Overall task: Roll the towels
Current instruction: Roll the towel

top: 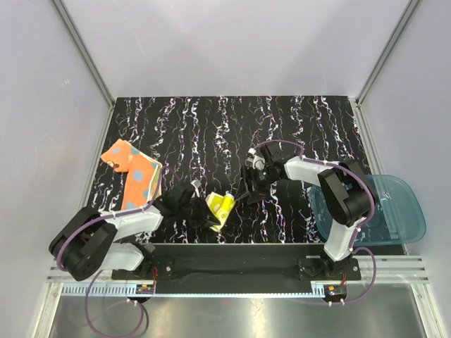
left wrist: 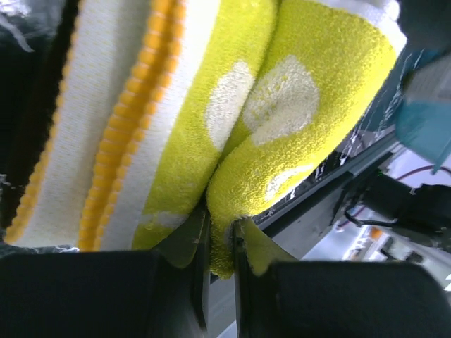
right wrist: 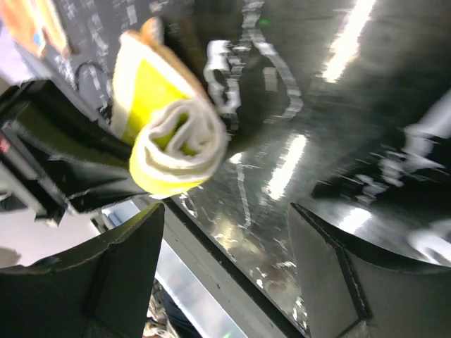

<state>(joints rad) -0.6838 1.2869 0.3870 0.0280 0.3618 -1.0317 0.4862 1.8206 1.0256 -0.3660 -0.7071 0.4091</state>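
The yellow towel (top: pixel 220 208), pale-edged and only partly and loosely rolled, sits low in the middle of the overhead frame. The orange towel (top: pixel 133 174), dotted light blue, lies unrolled and folded at left-centre on the bench.

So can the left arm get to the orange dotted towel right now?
Probably not yet: the left hand is shut on the yellow towel. The orange dotted towel lies uncovered beside that arm, so the way looks free once it lets go.
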